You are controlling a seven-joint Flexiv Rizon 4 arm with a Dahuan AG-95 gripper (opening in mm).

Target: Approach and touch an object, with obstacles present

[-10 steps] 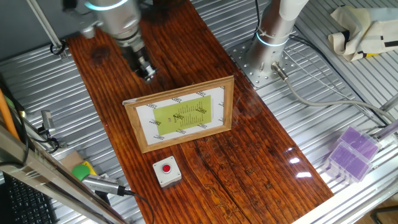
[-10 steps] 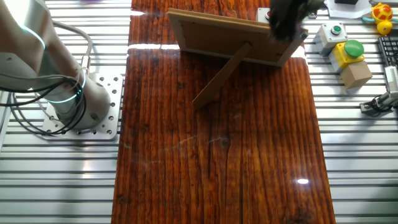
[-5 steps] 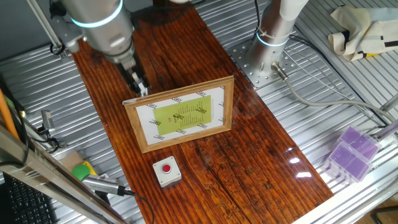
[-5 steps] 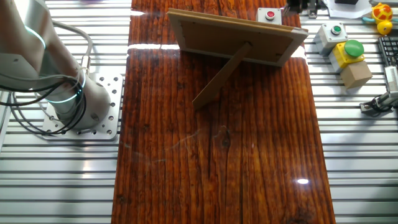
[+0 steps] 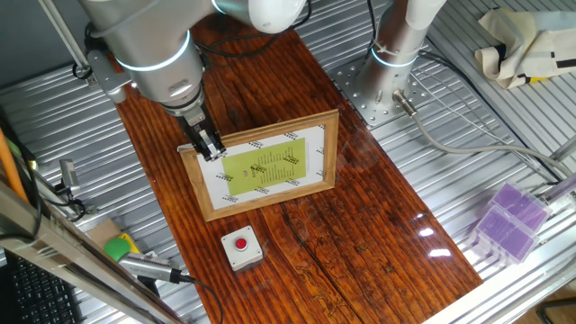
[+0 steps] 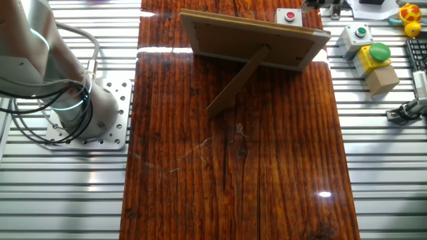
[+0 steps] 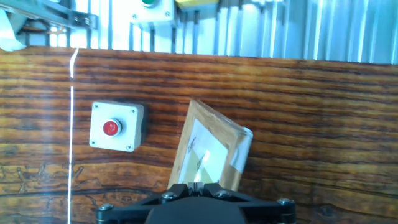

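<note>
The object, a small light-grey box with a red push button (image 5: 241,247), sits on the wooden table in front of the picture frame; it also shows in the other fixed view (image 6: 289,16) and the hand view (image 7: 116,127). The obstacle, a light wooden picture frame (image 5: 261,165) with a yellow-green sheet, stands propped on its back leg (image 6: 253,41). My gripper (image 5: 209,147) hovers over the frame's top left corner, fingers together and empty. In the hand view the fingertips (image 7: 198,184) sit above the frame's corner (image 7: 208,152), with the button box to the left.
The arm's base (image 5: 396,45) is bolted at the table's far right side. A green-and-yellow block (image 6: 377,57) and a green-button box (image 6: 360,33) lie off the wooden board near the button box. A purple box (image 5: 508,220) sits at the right edge.
My gripper has moved from behind the frame forward to above its top left corner. The frame and the button box have not moved.
</note>
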